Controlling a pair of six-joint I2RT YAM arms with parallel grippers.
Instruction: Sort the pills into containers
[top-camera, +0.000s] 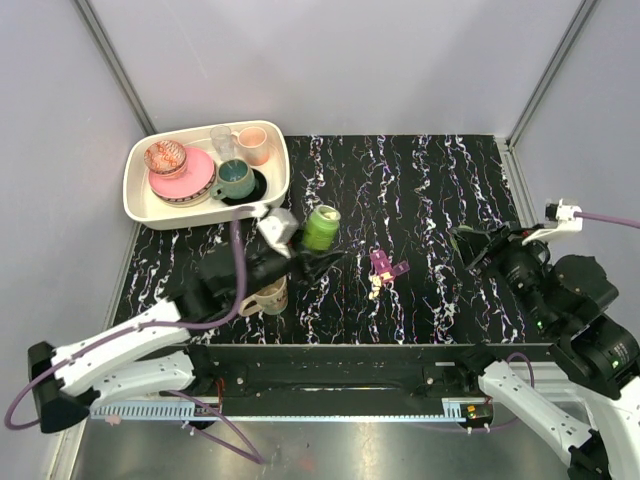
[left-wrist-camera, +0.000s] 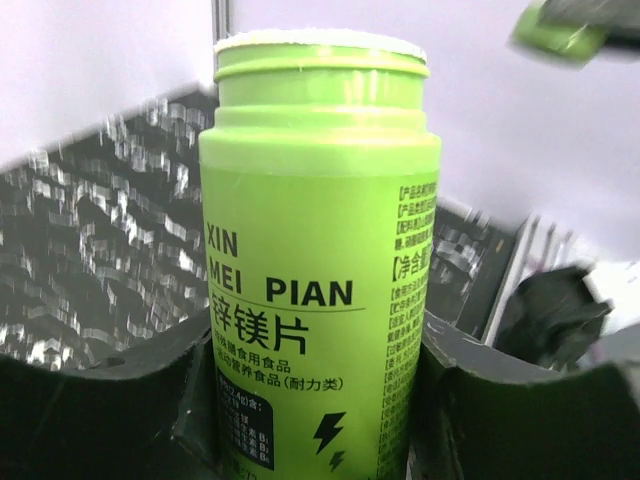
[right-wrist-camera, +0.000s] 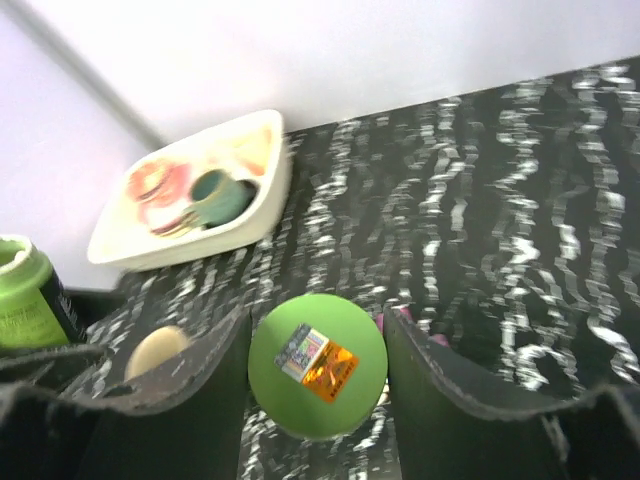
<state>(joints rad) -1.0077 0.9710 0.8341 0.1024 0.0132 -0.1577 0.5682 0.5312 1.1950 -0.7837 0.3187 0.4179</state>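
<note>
My left gripper (top-camera: 312, 258) is shut on the lime-green bottle (top-camera: 322, 228) and holds it by its lower body. In the left wrist view the bottle (left-wrist-camera: 320, 250) fills the space between the fingers (left-wrist-camera: 90, 400), and its top is uncapped. My right gripper (top-camera: 470, 245) is shut on the round green cap (right-wrist-camera: 290, 400), which bears an orange sticker, and holds it above the tabletop. The magenta-purple pill box (top-camera: 386, 265) lies on the table between the two grippers. Tiny pale pills (top-camera: 375, 289) lie just in front of it.
A white tray (top-camera: 278, 185) with plates, cups and a glass stands at the back left; it also shows in the right wrist view (right-wrist-camera: 250, 225). A beige mug (top-camera: 268, 297) stands below the left gripper. Grey walls enclose the table.
</note>
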